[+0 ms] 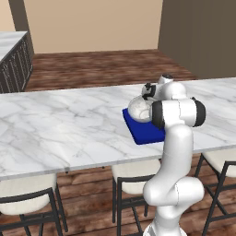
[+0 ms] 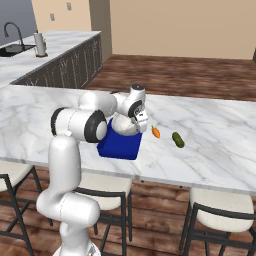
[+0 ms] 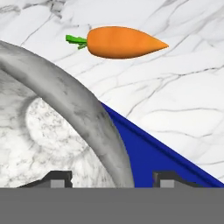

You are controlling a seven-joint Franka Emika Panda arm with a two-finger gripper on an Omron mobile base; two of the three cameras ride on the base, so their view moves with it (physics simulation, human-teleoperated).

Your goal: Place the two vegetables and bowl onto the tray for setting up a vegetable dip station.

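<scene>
long marble counter (image 1: 60,124) is running across a kitchen w/ wood floor (image 1: 101,67), stools (image 2: 215,215) tucked under. arm is reaching fwd over blue tray (image 2: 120,146); bowl (image 3: 65,131) is sitting on tray. gripper (image 3: 113,178) is straddling bowl rim, jaws apart. carrot (image 2: 156,132) & green veg (image 2: 177,139) are lying on counter beside tray.

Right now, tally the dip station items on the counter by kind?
Vegetables: 2, the carrot and the green piece, both lying on the marble beside the tray
Bowls: 1, the bowl, on the tray
Trays: 1, the tray
Total: 4
</scene>
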